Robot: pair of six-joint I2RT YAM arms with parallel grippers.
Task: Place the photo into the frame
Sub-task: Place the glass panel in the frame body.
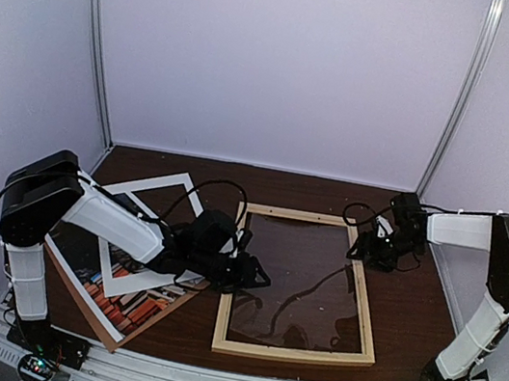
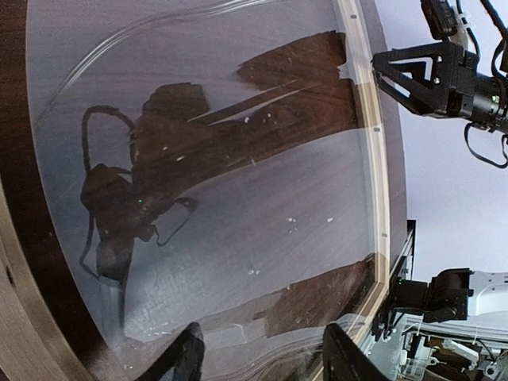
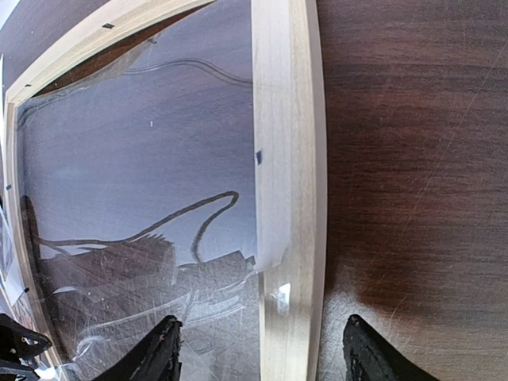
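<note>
The photo (image 1: 142,307) lies at the near left of the table (image 1: 410,310), close beside the frame (image 1: 296,352) and partly under a white mat (image 1: 148,184). Only a strip of red and orange books shows. The left gripper (image 2: 258,353) hangs low at the frame's left rail, over the clear sheet (image 1: 303,277) inside it, fingers apart and holding nothing. The right gripper (image 3: 266,353) sits at the far right corner, its fingers also apart, one on each side of the right rail without clamping it.
</note>
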